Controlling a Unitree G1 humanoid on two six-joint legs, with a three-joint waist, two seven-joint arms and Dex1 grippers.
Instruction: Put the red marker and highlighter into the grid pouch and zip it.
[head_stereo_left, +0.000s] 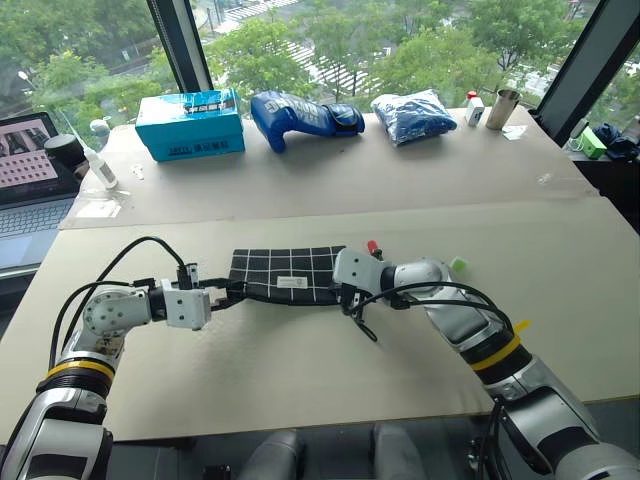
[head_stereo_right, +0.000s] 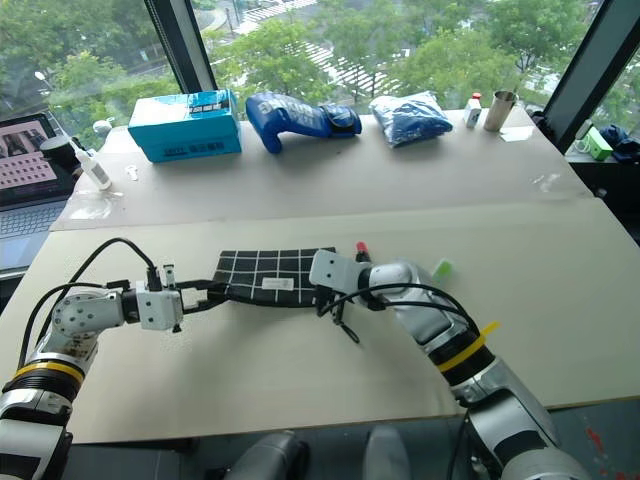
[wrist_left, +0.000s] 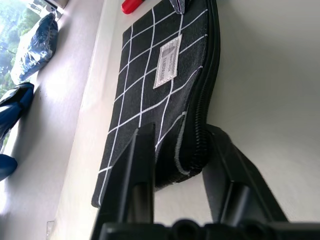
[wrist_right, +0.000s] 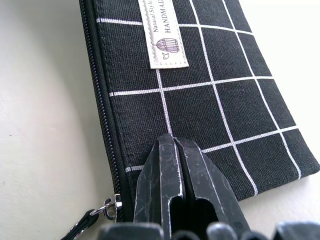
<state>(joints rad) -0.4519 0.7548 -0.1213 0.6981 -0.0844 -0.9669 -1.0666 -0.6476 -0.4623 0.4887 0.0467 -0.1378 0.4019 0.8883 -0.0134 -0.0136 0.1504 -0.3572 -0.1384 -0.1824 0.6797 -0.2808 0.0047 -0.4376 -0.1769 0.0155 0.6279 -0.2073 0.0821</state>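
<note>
Held up off the tabletop (head_stereo_left: 300, 380), the soft, floppy grid pouch (head_stereo_left: 285, 272) has the left gripper (wrist_left: 175, 165) pinching its zip-edge corner and the right gripper (wrist_right: 177, 165), jaws pressed together, at the strap end, so I'd hold the seams, not the limp middle.

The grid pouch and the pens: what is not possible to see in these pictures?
- Red marker: just its red end shows in the left eye view; the right gripper hides the barrel.
- Highlighter: a small green shape beyond the right forearm, too small for detail.
- Grid pouch zip: the left wrist view shows it at the corner pinched by the left gripper; whether the whole zip is closed is unclear.
</note>
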